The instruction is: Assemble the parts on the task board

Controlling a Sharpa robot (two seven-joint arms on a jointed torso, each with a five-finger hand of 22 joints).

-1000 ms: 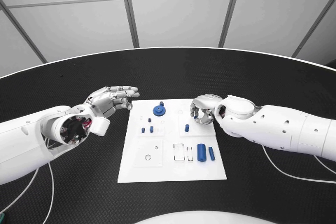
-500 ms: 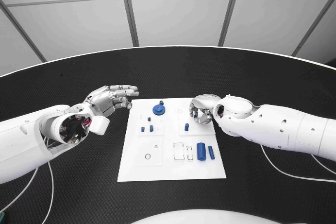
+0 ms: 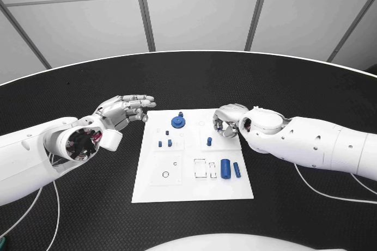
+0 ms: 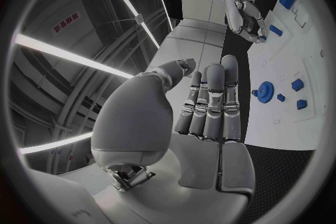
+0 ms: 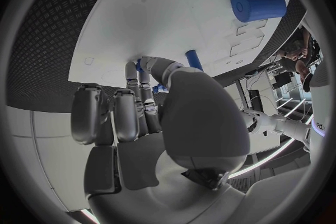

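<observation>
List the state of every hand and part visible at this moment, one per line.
left hand: open, holds nothing, beside the task board's left edge
right hand: fingers curled down at the board's far right; whether it grips anything cannot be told
task board: flat on the table
blue gear: sits at the board's far edge
large blue cylinder: lying on its side
thin blue cylinder: lying beside it
</observation>
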